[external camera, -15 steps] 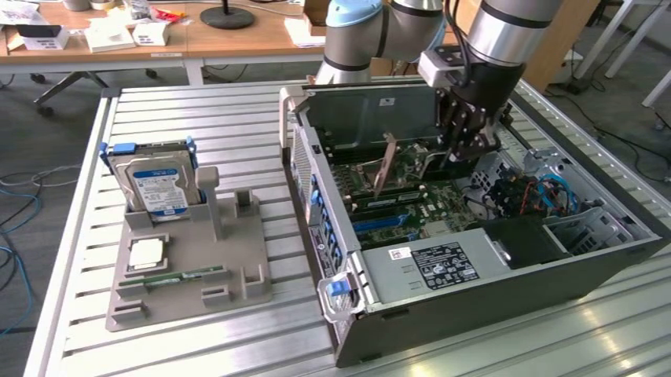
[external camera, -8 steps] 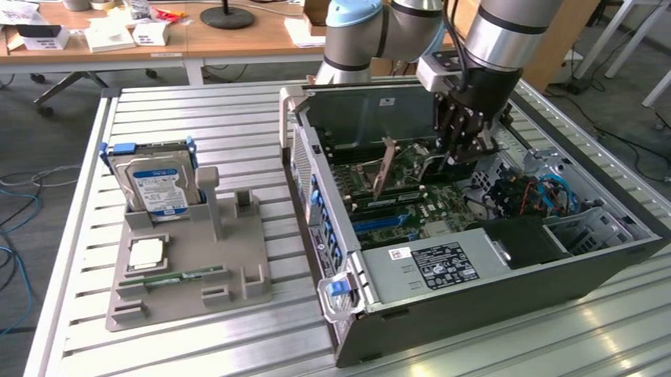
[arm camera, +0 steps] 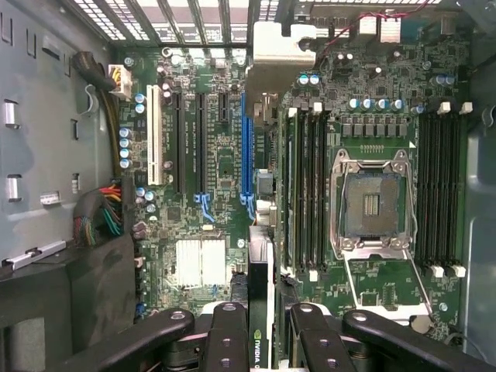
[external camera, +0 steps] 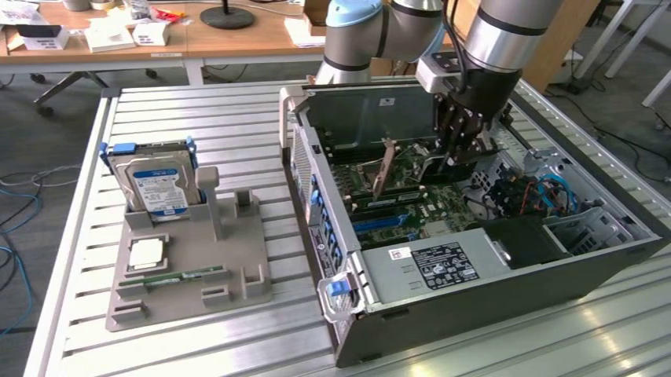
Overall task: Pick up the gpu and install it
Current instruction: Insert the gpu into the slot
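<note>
Slatted aluminium table [external camera: 188, 118], with a wooden desk [external camera: 241, 39] behind it along the upper edge of the exterior frame. An open dark-grey metal computer case [external camera: 587, 267] lies on its side at centre-right. A grey plastic parts fixture [external camera: 188, 259] sits at lower left, with a silver hard drive with a blue label [external camera: 159, 184] standing upright in it.

The black multi-link gripper [external camera: 456, 149] is down inside the case, upper centre of the exterior frame.

Wrist camera: the gripper [arm camera: 263, 314] has its fingers [arm camera: 225, 333] drawn in narrow, clamped on the gpu [arm camera: 260, 345]. This is a thin dark circuit card seen edge-on, with a green logo patch. The card runs away from the fingers to its silver metal bracket [arm camera: 283, 50] by the case's vent grille. It hangs over the green motherboard [arm camera: 209, 178], just beside the long blue slot [arm camera: 246, 147]. Cannot tell whether its lower edge touches the slot.
</note>
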